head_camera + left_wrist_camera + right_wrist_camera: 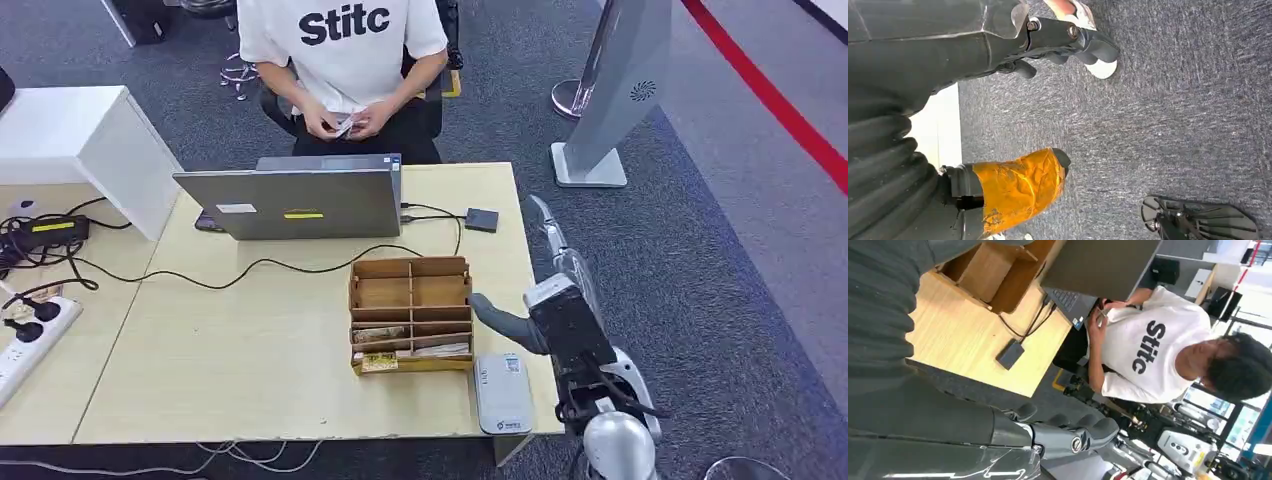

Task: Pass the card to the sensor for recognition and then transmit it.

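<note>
Cards [411,350] lie in the lower slots of a wooden organizer box [410,285] on the table. A small black reader [481,219] is wired to the laptop [300,200]; the right wrist view shows the reader [1010,354] too. A flat grey device [503,392] lies at the table's front right corner. My right hand [558,272] hovers by the table's right edge, beside the box, fingers [1073,437] stretched out and holding nothing. My left hand [1013,45] hangs over the carpet, its orange-taped thumb [1018,187] apart from the fingers, empty.
A seated person in a white shirt [340,40] behind the laptop holds a card [343,125] in both hands. Cables [250,268] cross the table; a power strip [25,340] lies at the left. A grey stand [610,100] is on the floor at the right.
</note>
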`<action>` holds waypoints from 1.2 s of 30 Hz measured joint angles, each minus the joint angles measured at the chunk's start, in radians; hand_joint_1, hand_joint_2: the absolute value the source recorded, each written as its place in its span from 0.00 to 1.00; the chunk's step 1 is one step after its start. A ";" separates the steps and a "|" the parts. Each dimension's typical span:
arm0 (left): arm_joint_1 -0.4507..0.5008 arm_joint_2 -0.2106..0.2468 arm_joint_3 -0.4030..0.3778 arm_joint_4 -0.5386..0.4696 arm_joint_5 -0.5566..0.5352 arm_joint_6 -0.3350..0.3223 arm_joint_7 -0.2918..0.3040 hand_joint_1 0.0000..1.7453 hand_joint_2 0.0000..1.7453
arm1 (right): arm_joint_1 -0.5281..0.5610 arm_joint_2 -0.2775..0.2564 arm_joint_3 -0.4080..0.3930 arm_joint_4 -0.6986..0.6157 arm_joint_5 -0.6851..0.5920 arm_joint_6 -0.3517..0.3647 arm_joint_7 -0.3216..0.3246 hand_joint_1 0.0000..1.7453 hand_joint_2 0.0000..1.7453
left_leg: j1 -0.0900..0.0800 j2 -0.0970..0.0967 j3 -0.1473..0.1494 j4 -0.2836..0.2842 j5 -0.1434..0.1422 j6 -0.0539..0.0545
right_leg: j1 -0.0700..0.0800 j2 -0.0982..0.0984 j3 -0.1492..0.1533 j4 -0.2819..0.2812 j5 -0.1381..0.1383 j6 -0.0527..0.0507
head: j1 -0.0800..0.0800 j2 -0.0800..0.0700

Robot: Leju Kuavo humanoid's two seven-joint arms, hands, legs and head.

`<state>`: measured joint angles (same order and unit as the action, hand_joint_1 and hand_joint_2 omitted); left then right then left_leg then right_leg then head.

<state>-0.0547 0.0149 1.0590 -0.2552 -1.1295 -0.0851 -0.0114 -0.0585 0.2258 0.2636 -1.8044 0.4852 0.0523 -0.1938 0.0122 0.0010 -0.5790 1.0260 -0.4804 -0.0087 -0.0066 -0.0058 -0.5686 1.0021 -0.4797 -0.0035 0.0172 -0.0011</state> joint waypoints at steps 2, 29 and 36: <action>0.000 0.000 0.003 0.000 0.005 0.001 0.000 0.00 1.00 | 0.019 -0.004 0.001 -0.024 0.043 -0.006 -0.014 0.00 1.00 | 0.000 0.000 0.000 0.000 0.000 0.000 | 0.000 0.000 0.000 0.000 0.000 0.000 | 0.000 0.000; -0.001 -0.011 0.048 0.000 -0.009 0.009 -0.011 0.00 1.00 | 0.193 -0.232 0.274 0.079 0.688 -0.300 -0.048 0.00 1.00 | 0.000 0.000 0.000 0.000 0.000 0.000 | 0.000 0.000 0.001 0.000 0.000 0.000 | 0.000 0.000; -0.005 -0.016 0.049 0.000 -0.027 0.009 -0.011 0.00 1.00 | 0.143 -0.258 0.327 0.179 0.657 -0.280 -0.050 0.00 1.00 | 0.000 0.000 0.000 0.000 0.000 0.000 | 0.000 0.000 0.001 0.000 0.000 0.000 | 0.000 0.000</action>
<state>-0.0598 -0.0008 1.1078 -0.2552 -1.1566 -0.0763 -0.0229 0.0847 -0.0324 0.5909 -1.6250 1.1418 -0.2277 -0.2434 0.0123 0.0010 -0.5788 1.0260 -0.4801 -0.0086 -0.0066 -0.0061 -0.5679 1.0019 -0.4797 -0.0032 0.0172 -0.0011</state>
